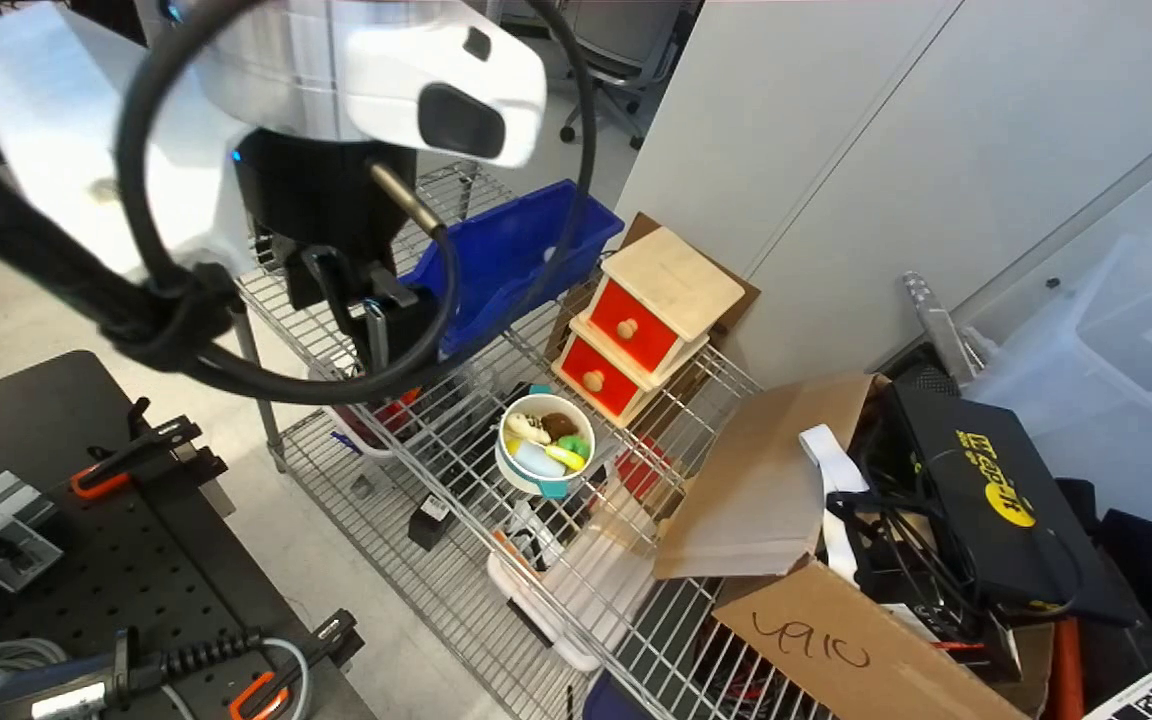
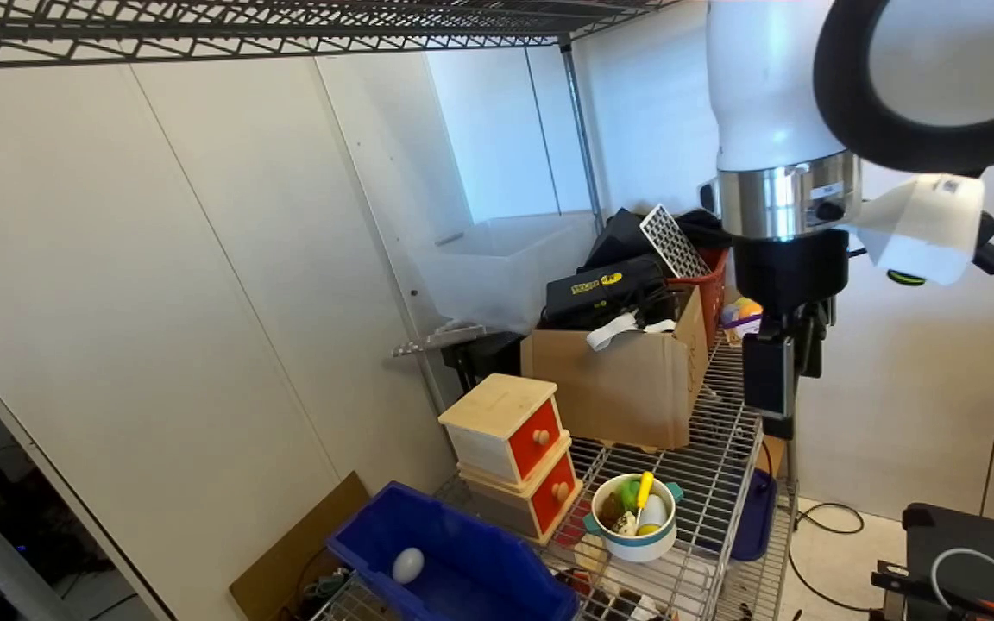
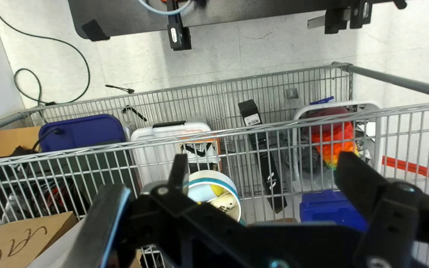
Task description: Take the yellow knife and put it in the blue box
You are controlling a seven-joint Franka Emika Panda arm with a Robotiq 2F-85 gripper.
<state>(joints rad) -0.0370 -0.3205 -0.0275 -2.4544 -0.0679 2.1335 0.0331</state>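
Closest in the wrist view, the gripper (image 3: pixel 261 167) is hanging with jaws spread wide. The yellow knife (image 2: pixel 642 498) is resting inside the white pot (image 2: pixel 638 548), probably light, stiff and slippery; its yellow handle (image 2: pixel 645 487) is likely offering the surest hold.

1 ylw knife (image 2: pixel 644 490), 1 blue box (image 2: pixel 462 539), 1 pot (image 2: pixel 639 553) w/ 2 hndls (image 2: pixel 676 492), 2 red drwrs (image 2: pixel 526 448), 2 knobs (image 1: pixel 627 328) are being seen.

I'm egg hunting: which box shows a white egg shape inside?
The deep-blue rectangular plastic bin; the brown cardboard box shows black gear, and the red-and-tan wooden box has closed drawers.
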